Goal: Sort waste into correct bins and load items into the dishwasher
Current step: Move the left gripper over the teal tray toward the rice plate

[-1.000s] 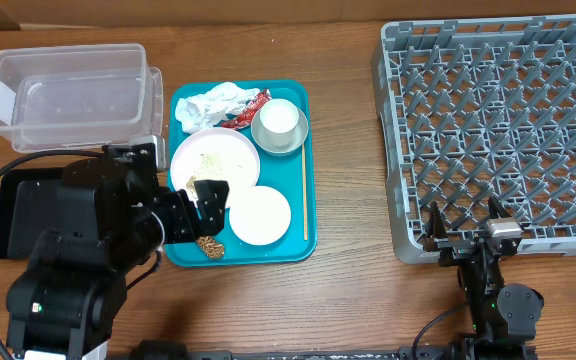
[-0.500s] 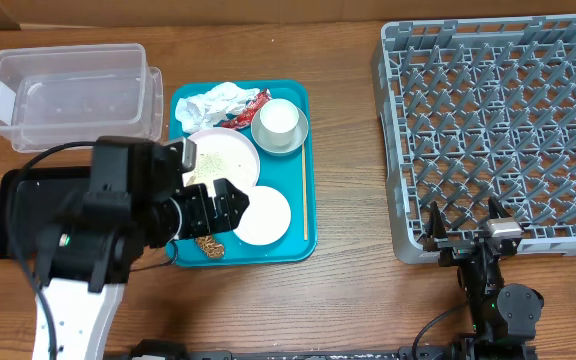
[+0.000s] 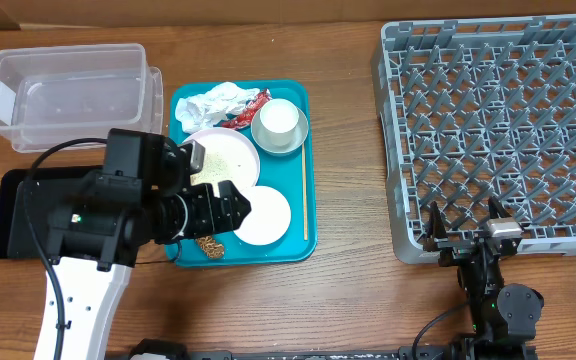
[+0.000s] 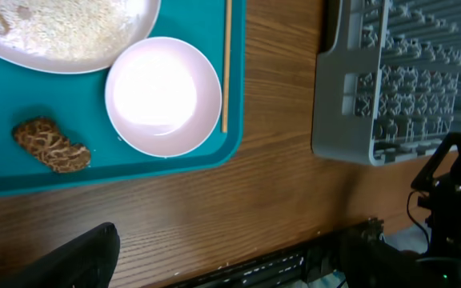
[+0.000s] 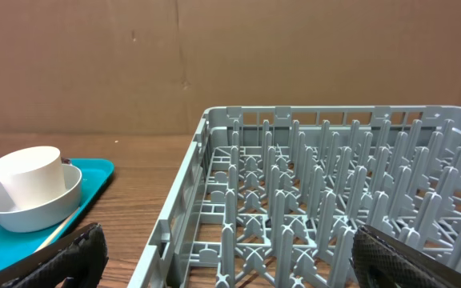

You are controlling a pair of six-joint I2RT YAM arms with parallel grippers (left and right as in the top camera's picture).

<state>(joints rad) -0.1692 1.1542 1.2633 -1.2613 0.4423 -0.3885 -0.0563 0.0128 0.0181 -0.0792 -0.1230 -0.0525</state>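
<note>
Left end effector (image 3: pixel 220 206), empty, spread wide, hangs by the pale bowl (image 4: pixel 163 96); an off-centre pinch could skid it toward the table's (image 3: pixel 348 290) near edge

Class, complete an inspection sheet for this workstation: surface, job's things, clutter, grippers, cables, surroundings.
Surface: wooden table.
Job's things: teal tray with crumpled paper, red wrapper, cup in bowl, crumbed plate, small bowl, chopstick, brown scrap; grey dish rack, empty; clear bins; black bin.
Clutter: nothing seen.
Grippers: left gripper open above tray; right gripper open at rack's edge.
Cables: black cable looping at left arm.
Surroundings: cardboard wall behind table.
</note>
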